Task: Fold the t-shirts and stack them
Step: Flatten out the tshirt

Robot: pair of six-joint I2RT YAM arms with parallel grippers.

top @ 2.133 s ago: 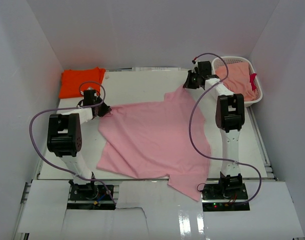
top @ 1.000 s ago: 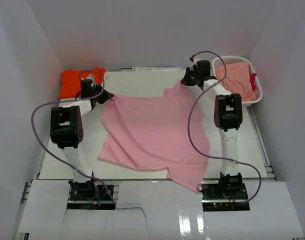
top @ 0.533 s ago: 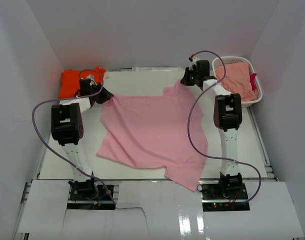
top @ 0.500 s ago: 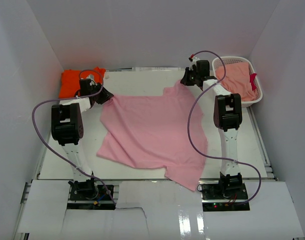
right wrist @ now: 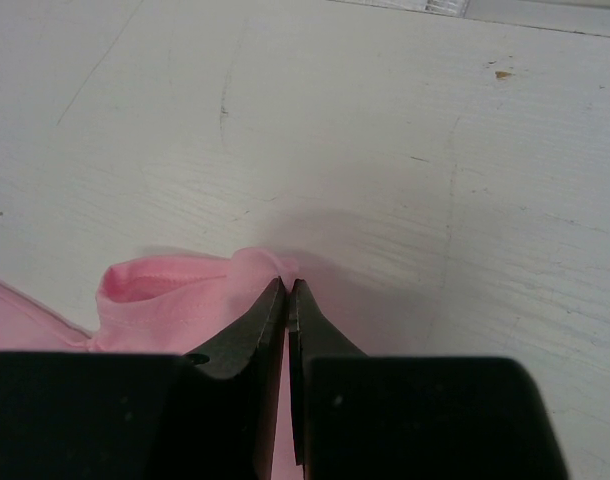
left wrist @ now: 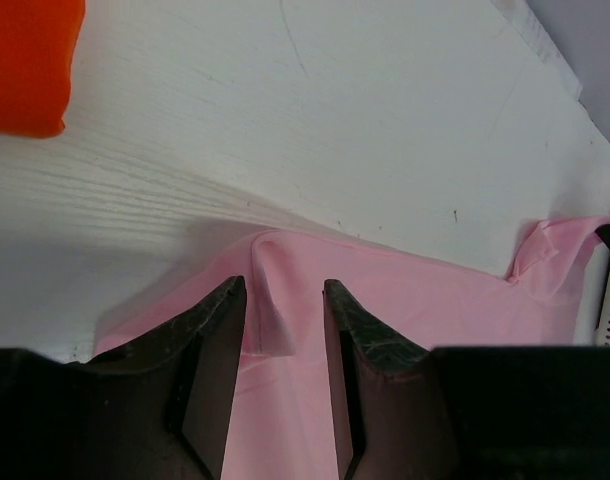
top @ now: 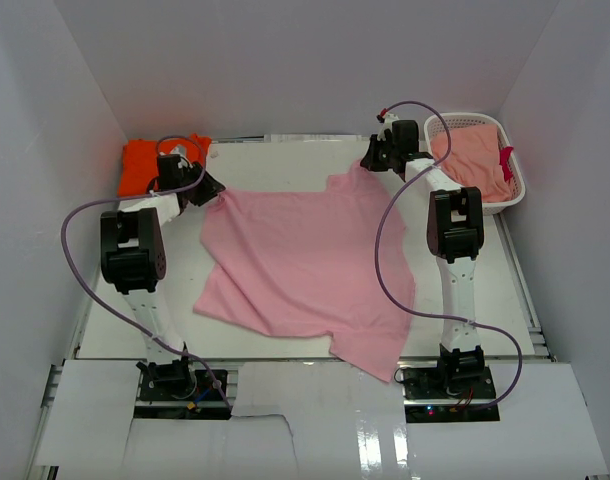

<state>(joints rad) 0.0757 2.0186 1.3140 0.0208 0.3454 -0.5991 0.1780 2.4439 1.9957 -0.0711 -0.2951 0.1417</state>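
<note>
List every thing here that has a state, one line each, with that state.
pink t-shirt: unfolded, spread rumpled on the table.
orange t-shirt: folded, lying at the far left corner.
basket: upright, holding a bunched salmon cloth.
left gripper: open, its fingers on either side of a raised ridge of the pink t-shirt.
right gripper: shut on an edge of the pink t-shirt.

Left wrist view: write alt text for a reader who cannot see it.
The left gripper stands open over the edge of a pink t-shirt, a raised fold of the cloth between its dark fingers. The shirt lies on a white table; a corner of an orange t-shirt shows at top left.
</note>
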